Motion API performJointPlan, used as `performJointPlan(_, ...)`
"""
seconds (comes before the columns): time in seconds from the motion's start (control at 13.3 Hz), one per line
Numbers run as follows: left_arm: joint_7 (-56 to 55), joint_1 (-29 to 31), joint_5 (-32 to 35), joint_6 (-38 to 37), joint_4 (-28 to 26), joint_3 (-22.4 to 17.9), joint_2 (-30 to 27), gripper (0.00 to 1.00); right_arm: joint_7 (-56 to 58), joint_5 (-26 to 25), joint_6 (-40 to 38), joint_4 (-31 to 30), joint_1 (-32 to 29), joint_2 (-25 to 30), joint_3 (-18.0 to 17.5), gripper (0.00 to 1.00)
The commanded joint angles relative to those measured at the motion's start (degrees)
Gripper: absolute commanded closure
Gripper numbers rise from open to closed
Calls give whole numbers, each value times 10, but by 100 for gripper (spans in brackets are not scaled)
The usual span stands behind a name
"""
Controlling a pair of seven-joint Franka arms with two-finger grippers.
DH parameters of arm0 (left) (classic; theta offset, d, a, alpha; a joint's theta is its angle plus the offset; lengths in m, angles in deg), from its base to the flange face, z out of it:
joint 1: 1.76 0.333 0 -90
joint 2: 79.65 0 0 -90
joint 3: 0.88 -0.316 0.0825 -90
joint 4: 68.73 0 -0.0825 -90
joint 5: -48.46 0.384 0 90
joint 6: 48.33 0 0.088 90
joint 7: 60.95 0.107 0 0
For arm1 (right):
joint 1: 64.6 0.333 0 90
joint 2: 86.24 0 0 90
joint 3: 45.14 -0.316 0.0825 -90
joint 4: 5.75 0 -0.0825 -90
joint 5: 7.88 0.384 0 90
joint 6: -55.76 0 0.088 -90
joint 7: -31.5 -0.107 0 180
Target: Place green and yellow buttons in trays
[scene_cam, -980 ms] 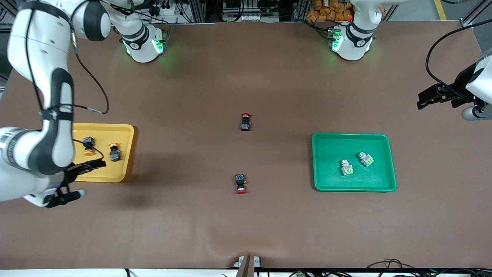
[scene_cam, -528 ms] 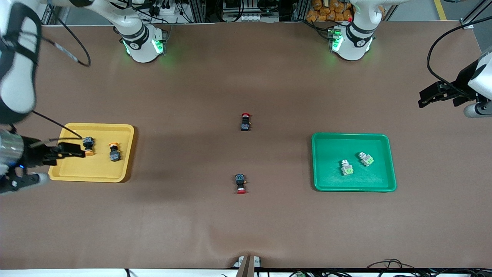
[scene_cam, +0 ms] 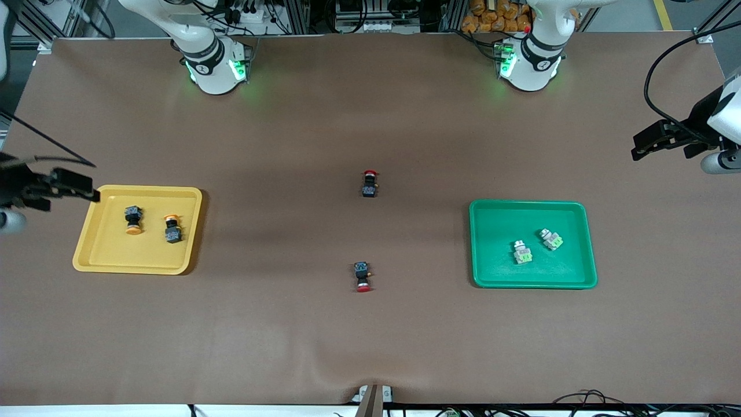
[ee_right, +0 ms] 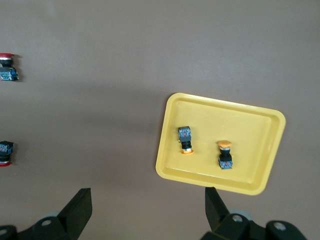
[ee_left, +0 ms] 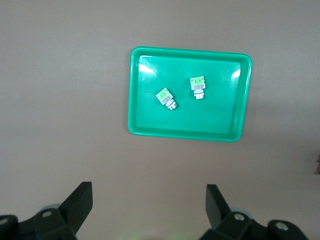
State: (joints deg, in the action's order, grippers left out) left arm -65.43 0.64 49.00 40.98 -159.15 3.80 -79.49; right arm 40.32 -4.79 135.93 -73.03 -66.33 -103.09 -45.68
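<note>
The yellow tray (scene_cam: 104, 249) lies toward the right arm's end of the table. It holds two black buttons with orange-yellow caps (scene_cam: 133, 220) (scene_cam: 172, 229). The green tray (scene_cam: 498, 231) lies toward the left arm's end and holds two pale buttons with green faces (scene_cam: 523, 252) (scene_cam: 551, 239). My right gripper (scene_cam: 81, 186) is open and empty, high over the table's end beside the yellow tray. Its wrist view shows the yellow tray (ee_right: 250, 130) and both buttons (ee_right: 185, 140) (ee_right: 225, 155). My left gripper (scene_cam: 642, 147) is open and empty, high over the table's other end. Its wrist view shows the green tray (ee_left: 150, 120) and both buttons (ee_left: 166, 98) (ee_left: 198, 86).
Two black buttons with red caps lie on the brown table between the trays, one (scene_cam: 369, 183) farther from the front camera, one (scene_cam: 362, 275) nearer. Both also show in the right wrist view (ee_right: 7, 67) (ee_right: 5, 152).
My right arm has lifted off the yellow tray and swung out toward the table's end, uncovering the tray. My left gripper has drifted slightly. The buttons have not moved.
</note>
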Motion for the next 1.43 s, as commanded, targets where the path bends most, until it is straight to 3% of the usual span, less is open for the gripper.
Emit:
performJointPlan(0.0, 2, 3, 6, 1, -11, 3, -15, 0, -21, -17, 19, -107, -13, 108, -23, 0)
performJointPlan(0.15, 1, 3, 5, 1, -11, 4, -15, 0, -22, -17, 68, -190, -8, 178, -23, 0)
performJointPlan(0.3, 1, 3, 5, 1, -11, 4, -15, 0, -22, -17, 76, -215, -10, 202, -23, 0)
performJointPlan(0.6, 1, 2, 5, 2, -10, 3, -14, 0, -22, -24, 68, -180, -13, 195, -23, 0)
performJointPlan(0.9, 1, 1, 5, 2, -10, 4, -15, 0, -22, -56, -26, -114, -11, 157, -33, 0)
performJointPlan(1.36, 1, 1, 5, 2, -10, 6, -14, 0, -21, -53, -17, -115, -10, 141, -33, 0)
